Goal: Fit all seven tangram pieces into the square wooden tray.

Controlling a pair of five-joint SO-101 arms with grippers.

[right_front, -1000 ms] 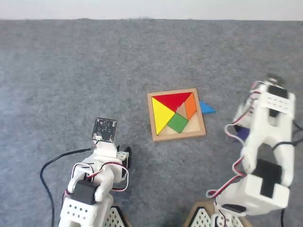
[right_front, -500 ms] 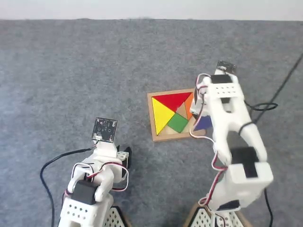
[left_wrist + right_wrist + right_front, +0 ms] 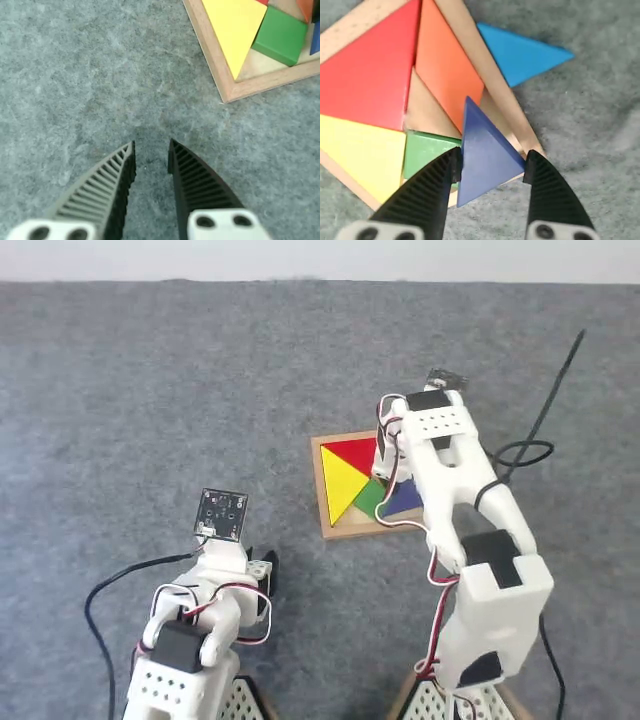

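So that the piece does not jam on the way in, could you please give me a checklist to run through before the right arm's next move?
1. Grip: right gripper, fingers shut on the dark blue triangle: ok.
2. Alignment: the triangle's tip overhangs the tray rim: not ok.
3. Room: bare tray floor shows beside the orange piece and green square: ok.
4. Height above the tray: cannot tell.
5. Other arm: left gripper open over the carpet, clear of the tray: ok.
6. Leftover: light blue triangle lies on the carpet outside the tray: not ok.
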